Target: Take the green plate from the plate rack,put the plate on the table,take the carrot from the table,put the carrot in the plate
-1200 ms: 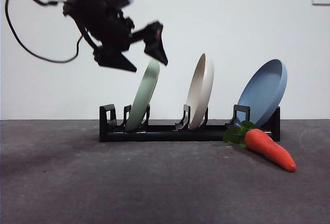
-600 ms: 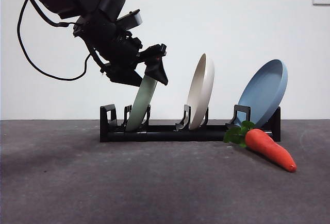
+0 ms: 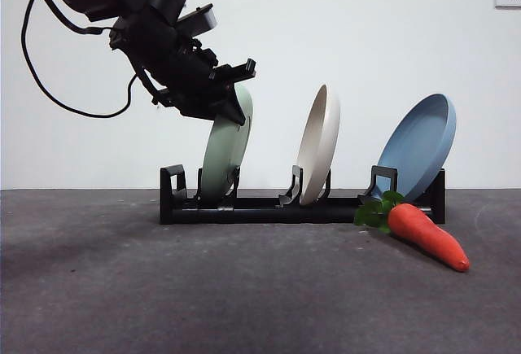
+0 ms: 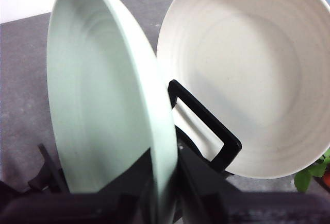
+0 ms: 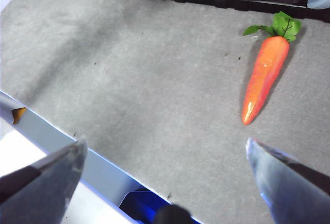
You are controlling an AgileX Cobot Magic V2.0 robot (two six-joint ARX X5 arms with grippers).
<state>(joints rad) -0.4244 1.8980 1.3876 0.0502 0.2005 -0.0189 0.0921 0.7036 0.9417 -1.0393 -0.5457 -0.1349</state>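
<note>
Left gripper (image 3: pixel 232 102) clamped on green plate (image 3: pixel 221 159), not yet lifted from rack (image 3: pixel 269 207); carrot (image 3: pixel 425 235) untouched; right gripper (image 5: pixel 165 162) wide, idle.

The left gripper (image 4: pixel 164 195) has its two black jaws closed on either side of the green plate's (image 4: pixel 98 116) rim. Beyond that plate, a white plate (image 4: pixel 247 74) stands upright behind a black rack holder (image 4: pixel 206 126). A few green leaves (image 4: pixel 314 172) show beside the white plate.
</note>
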